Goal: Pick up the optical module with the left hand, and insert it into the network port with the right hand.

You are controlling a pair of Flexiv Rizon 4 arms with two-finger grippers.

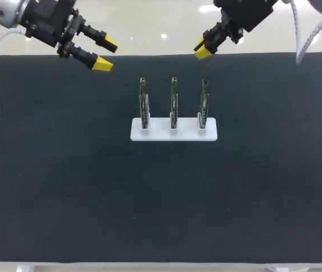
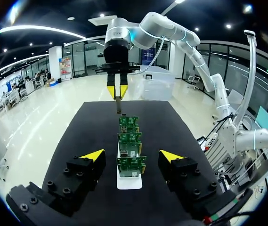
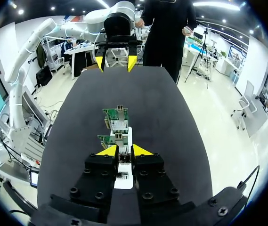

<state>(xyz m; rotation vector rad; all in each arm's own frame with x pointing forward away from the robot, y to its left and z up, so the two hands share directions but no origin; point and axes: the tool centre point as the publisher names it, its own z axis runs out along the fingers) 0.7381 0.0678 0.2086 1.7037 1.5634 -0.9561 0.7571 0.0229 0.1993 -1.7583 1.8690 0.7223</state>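
- Left gripper (image 1: pixel 105 52): fingers spread wide, holding nothing. It hangs above the edge of the mat (image 1: pixel 64 181), off to the left of the row of boards.
- Right gripper (image 1: pixel 203 50): fingers pressed almost together, with only a slit between them. A thin, dark piece, probably the module, is pinched there and sticks out below the tips. It hangs near the right end of the row.
- Three boards (image 1: pixel 174 102) stand upright in a white holder (image 1: pixel 159 134) at mid-mat, side by side in one straight row.
- Module: no loose module shows on the mat. Each board carries a small piece at its top edge. This is probably the port, but the views are too coarse to be sure.
- Key relation: the row's long axis runs from one gripper toward the other, with the board faces turned toward the grippers. In the left wrist view the row lies straight ahead, and the end board (image 2: pixel 131 165) is centred ahead of the spread fingers, well apart from them.
- Judgement: the right gripper is nearer its end board, and the insertion falls to the right arm, which probably holds the module already.
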